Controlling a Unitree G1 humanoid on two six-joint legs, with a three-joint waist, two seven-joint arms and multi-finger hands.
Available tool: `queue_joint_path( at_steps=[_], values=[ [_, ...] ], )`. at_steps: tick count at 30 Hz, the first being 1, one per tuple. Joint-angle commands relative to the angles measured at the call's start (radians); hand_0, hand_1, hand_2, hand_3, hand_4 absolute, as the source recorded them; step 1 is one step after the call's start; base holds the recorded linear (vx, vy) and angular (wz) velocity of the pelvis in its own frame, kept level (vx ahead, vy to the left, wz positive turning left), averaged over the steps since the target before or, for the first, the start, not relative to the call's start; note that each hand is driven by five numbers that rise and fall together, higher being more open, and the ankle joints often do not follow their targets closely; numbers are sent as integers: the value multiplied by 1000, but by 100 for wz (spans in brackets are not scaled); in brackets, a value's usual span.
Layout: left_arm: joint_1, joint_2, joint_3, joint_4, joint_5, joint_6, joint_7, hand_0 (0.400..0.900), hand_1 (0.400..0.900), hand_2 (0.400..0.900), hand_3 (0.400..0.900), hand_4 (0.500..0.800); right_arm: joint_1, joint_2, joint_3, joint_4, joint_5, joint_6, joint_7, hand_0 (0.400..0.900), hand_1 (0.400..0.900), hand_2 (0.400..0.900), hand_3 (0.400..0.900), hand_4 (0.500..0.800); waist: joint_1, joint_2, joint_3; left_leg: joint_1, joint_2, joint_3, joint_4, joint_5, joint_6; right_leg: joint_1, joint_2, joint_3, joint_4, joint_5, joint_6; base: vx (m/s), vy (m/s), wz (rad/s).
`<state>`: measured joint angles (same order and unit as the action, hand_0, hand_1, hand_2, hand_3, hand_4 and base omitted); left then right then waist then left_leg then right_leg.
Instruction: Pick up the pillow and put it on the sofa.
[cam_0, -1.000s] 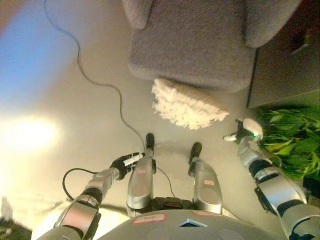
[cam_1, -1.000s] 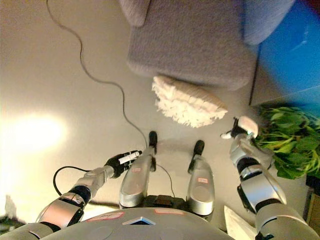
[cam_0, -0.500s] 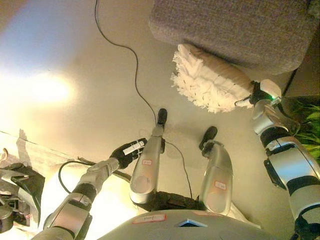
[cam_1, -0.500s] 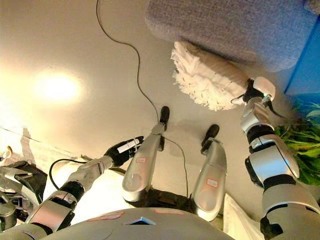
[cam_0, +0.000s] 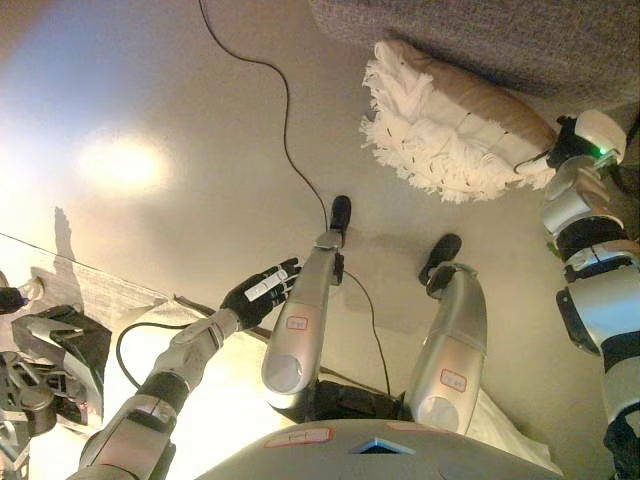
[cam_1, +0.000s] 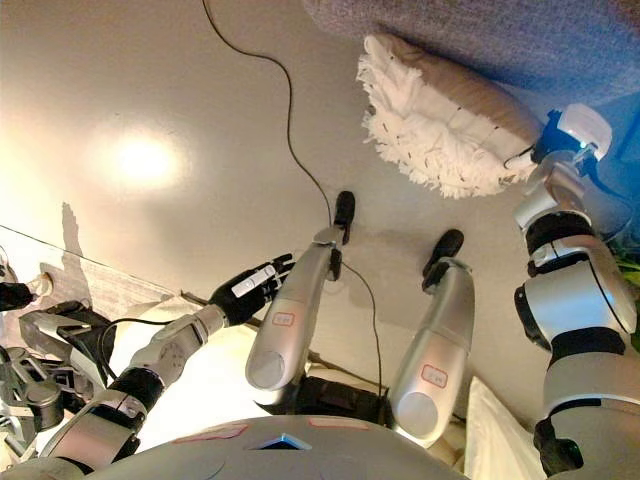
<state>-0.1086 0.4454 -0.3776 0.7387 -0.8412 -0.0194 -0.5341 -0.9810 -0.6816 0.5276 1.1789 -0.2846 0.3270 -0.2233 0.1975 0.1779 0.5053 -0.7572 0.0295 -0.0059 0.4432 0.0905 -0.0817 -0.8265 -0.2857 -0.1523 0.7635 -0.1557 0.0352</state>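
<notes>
The pillow (cam_0: 455, 130), white-fringed with a tan face, lies on the pale floor (cam_0: 150, 90) against the foot of the grey sofa (cam_0: 500, 40); a thin black cord (cam_0: 285, 110) snakes over the floor to its left; dark gear (cam_0: 50, 370) sits at the lower left. The right eye view shows a white cloth (cam_1: 495, 435) at the lower right. The right hand (cam_1: 545, 150) meets the pillow's right end, its fingers hidden, so I cannot tell their state. The left hand (cam_0: 260, 292) hangs low, well apart from the pillow, fingers straight and loose, holding nothing.
</notes>
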Motion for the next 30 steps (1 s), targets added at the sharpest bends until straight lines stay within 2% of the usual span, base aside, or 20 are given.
queue_joint_path(
  at_steps=[1,8,12,18,26,30],
  values=[
    [102,0,-32,-87,-56,-22,-88,900,900,900,900,800,-116,-130,65,1,-1,13,-11,900,900,900,900,800,4,55,15,-58,-57,51,139,-172,95,1,58,-77,92,-129,-53,0,0,0],
    [144,7,-44,-125,-71,-44,-127,900,900,900,900,800,-218,-141,114,10,21,22,31,900,900,900,900,800,18,78,15,-174,-75,48,274,-217,112,-115,45,-45,216,-159,-70,10,33,4],
    [168,13,-46,-144,-81,-43,-161,900,900,900,900,800,-263,-140,137,4,54,5,61,900,900,900,900,800,24,88,15,-231,-81,38,332,-235,114,-173,46,-23,270,-172,-77,5,44,4],
    [190,26,-50,-168,-79,-50,-193,900,900,900,900,800,-293,-126,150,-9,119,-31,104,900,900,900,900,800,39,90,15,-284,-85,27,369,-243,116,-224,49,-25,302,-178,-84,5,3,2],
    [219,41,-54,-220,-98,-74,-231,900,900,900,900,800,-327,-107,173,-24,168,-8,201,900,900,900,900,800,54,100,15,-378,-96,17,455,-257,108,-319,32,-15,372,-183,-86,-7,4,6],
    [224,43,-60,-233,-99,-94,-250,900,900,900,900,800,-340,-91,183,-20,172,-12,200,900,900,900,900,800,61,102,15,-419,-100,9,489,-264,106,-361,32,-9,401,-189,-90,-35,-20,6]
  ],
)
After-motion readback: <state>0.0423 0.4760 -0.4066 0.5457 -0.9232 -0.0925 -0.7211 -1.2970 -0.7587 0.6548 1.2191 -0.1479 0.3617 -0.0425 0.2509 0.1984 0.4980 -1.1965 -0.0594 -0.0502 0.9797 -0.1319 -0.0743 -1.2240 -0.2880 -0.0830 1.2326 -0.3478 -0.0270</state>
